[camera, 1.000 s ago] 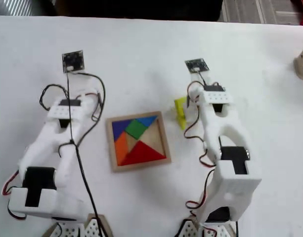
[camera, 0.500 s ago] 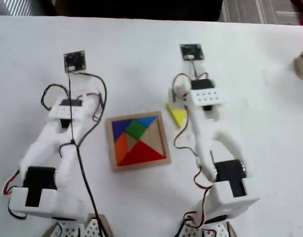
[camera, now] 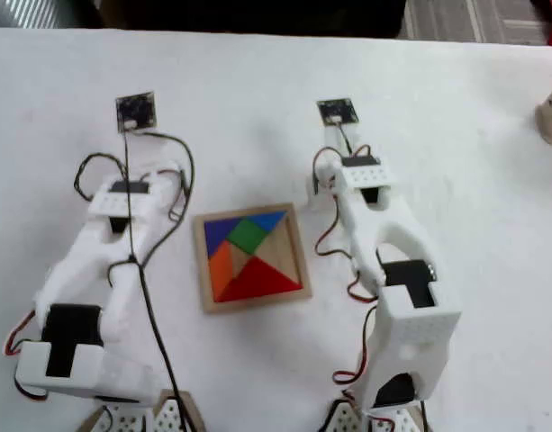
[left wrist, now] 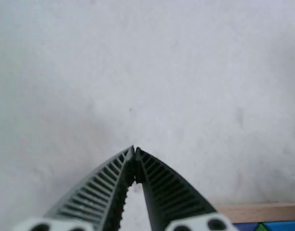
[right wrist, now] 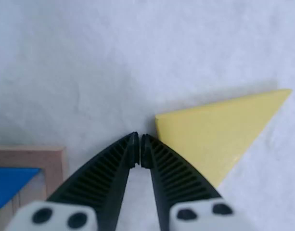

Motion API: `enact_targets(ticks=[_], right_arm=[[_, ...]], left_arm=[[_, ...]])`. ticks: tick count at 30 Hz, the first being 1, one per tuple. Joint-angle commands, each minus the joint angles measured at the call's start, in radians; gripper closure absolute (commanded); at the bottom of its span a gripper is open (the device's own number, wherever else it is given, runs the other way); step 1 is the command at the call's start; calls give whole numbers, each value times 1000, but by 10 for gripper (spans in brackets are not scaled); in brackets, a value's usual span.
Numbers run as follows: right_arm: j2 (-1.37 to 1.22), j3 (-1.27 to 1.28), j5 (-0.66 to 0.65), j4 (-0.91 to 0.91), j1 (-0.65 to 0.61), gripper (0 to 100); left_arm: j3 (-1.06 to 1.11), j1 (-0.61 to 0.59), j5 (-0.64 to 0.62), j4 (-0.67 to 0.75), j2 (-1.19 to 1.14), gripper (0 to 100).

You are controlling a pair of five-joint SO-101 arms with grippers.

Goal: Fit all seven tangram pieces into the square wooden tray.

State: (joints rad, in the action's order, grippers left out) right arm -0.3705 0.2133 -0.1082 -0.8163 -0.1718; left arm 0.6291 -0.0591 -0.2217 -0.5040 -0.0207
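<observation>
Yellow triangle (right wrist: 219, 139) outside wooden tray (right wrist: 29, 161), beside right fingers (right wrist: 104, 178) (tips together)

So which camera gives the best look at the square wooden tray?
The high view: the whole square wooden tray lies in sight, coloured pieces inside. The left wrist view catches a strip of its rim; the right wrist view a corner with a blue piece.

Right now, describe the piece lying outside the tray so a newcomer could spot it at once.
On the white table, find the wooden tray between the left arm and right arm. Just off the tray's side nearest the right arm, by the shut tips of the right claw, lies a yellow triangle. It alone is yellow and on bare table; the other coloured pieces sit inside the tray.
</observation>
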Motion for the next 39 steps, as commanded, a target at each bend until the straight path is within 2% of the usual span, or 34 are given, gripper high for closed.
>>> enact_targets(ticks=[1,6,10,13,21,24,28,30,34,37,39], right_arm=[[47,-28,-127,-116,47,981],[99,-25,-244,-225,160,981],[134,-23,-282,-232,274,981],[163,-23,-295,-257,305,981],[305,-25,-285,-374,249,981],[326,-26,-269,-338,219,981],[294,-28,-149,-243,166,980],[260,-28,-160,-166,140,972],[165,-44,-193,-73,110,856],[85,-91,-195,-71,108,768],[31,-126,-196,-88,113,750]], left_arm=[[-51,13,-3,25,8,976],[-51,13,-3,25,8,976],[-51,13,-3,25,8,976],[-51,13,-3,25,8,976],[-51,13,-3,25,8,976],[-51,13,-3,25,8,976],[-51,13,-3,25,8,976],[-51,13,-3,25,8,976],[-51,13,-3,25,8,976],[-51,13,-3,25,8,976],[-51,13,-2,25,8,976]])
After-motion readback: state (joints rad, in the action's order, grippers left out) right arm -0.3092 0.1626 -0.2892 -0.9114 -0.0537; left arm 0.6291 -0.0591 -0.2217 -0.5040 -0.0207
